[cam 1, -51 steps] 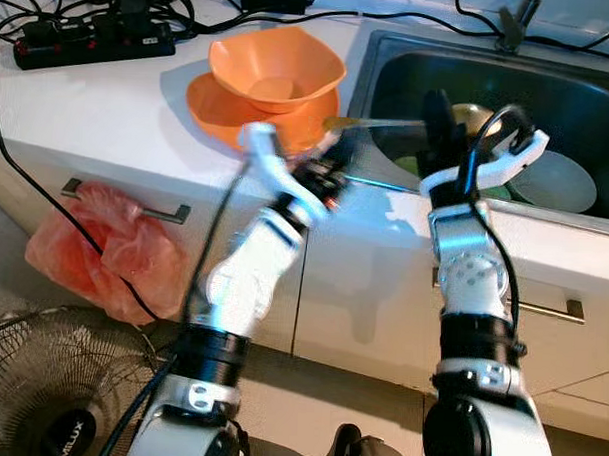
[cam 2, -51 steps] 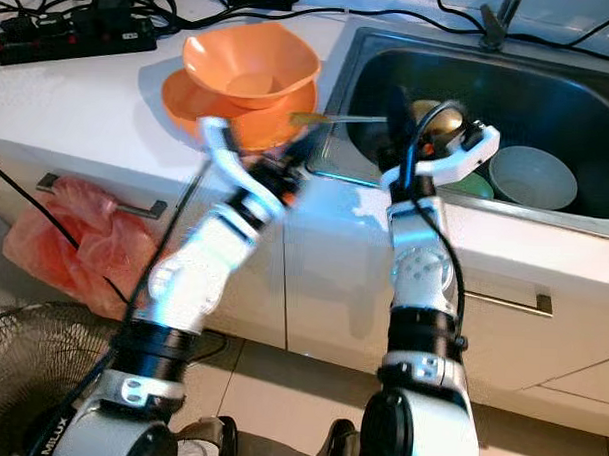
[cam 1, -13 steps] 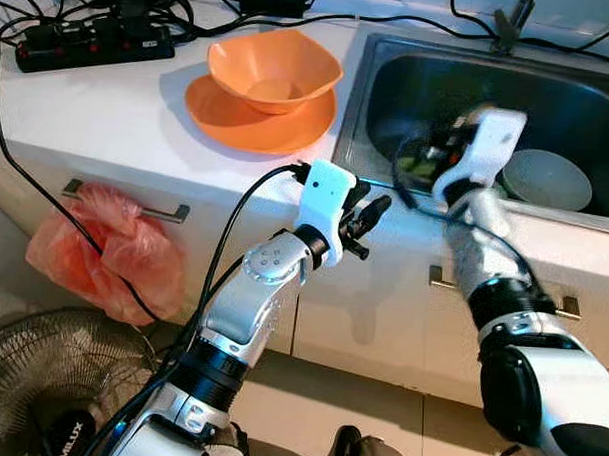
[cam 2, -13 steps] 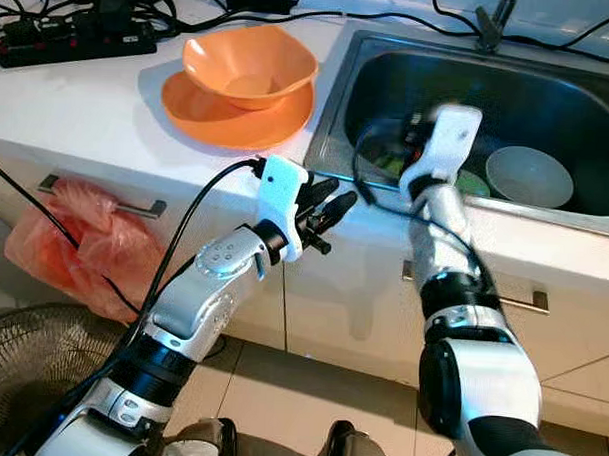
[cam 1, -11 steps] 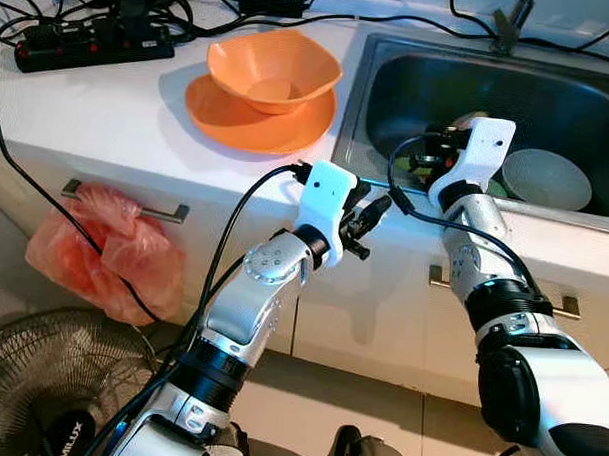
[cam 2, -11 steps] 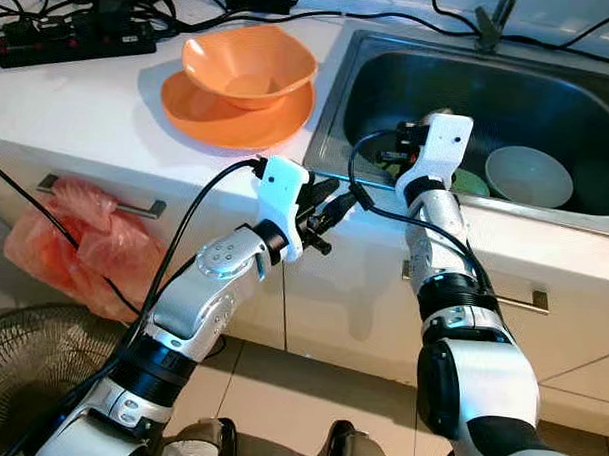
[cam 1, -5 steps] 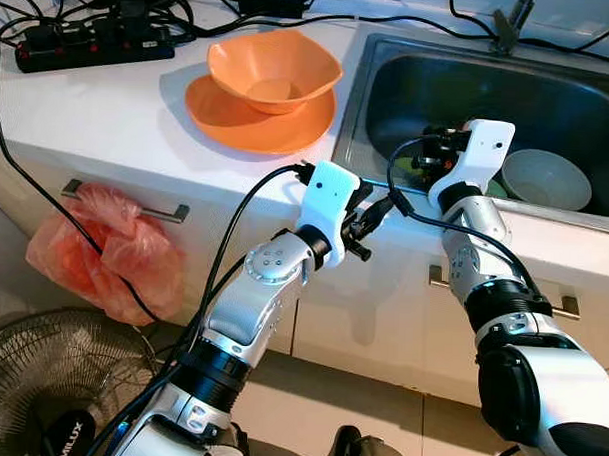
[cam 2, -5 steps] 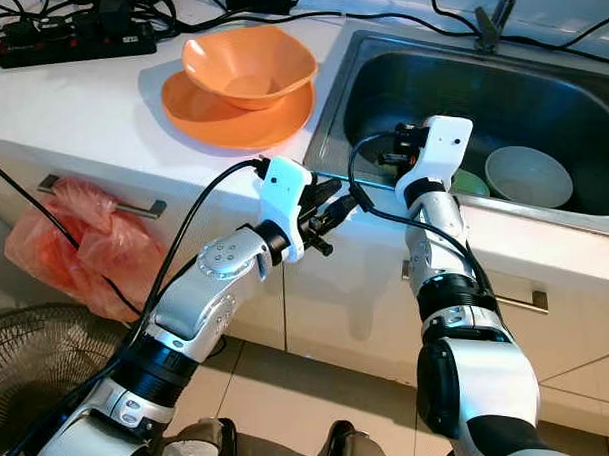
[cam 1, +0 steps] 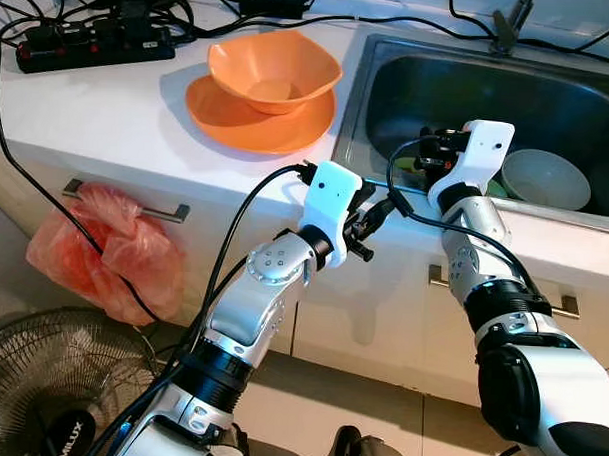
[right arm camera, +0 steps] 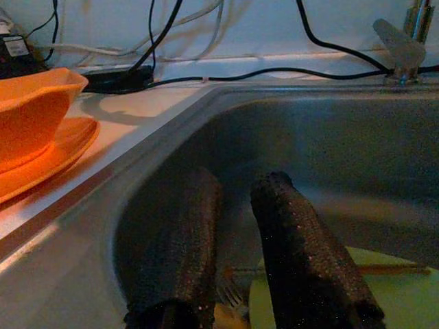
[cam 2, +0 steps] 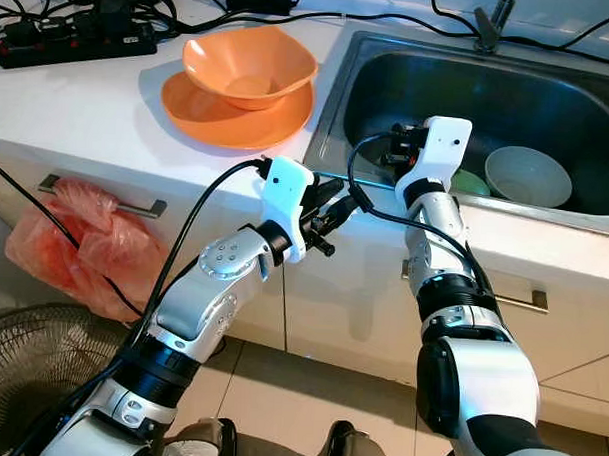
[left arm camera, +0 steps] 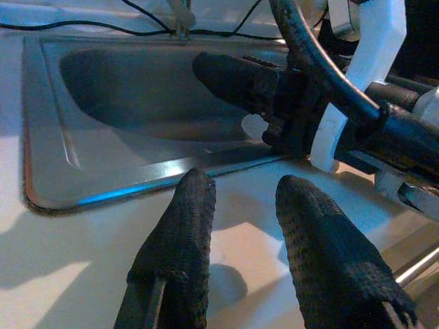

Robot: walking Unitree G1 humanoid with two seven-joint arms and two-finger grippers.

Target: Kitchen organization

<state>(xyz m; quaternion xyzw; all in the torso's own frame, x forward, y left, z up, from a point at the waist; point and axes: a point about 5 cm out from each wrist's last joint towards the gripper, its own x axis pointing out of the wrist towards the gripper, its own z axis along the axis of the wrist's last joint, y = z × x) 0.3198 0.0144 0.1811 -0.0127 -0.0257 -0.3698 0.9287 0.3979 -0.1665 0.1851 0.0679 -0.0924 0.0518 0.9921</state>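
At frame centre, the left hand (cam 1: 377, 213) hovers open over the counter (cam 1: 108, 111) edge beside the sink (cam 1: 389, 86). The right hand (right arm camera: 240, 274), fingers parted and empty, reaches into the sink above a green plate (right arm camera: 322, 288). An orange bowl (cam 1: 275, 67) sits on an orange plate (cam 1: 228, 120) at upper left; a white bowl (cam 1: 546, 178) lies in the sink.

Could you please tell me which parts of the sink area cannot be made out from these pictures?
- Sink floor under the right gripper: hidden by the arm in the head views.
- Green plate: in the right wrist view, covered by the fingers and cut by the edge.
- Utensil beside it: dim and blurred.
- Pale bowl: its contents are too small to tell.
- Tap: cut off at the top edge.
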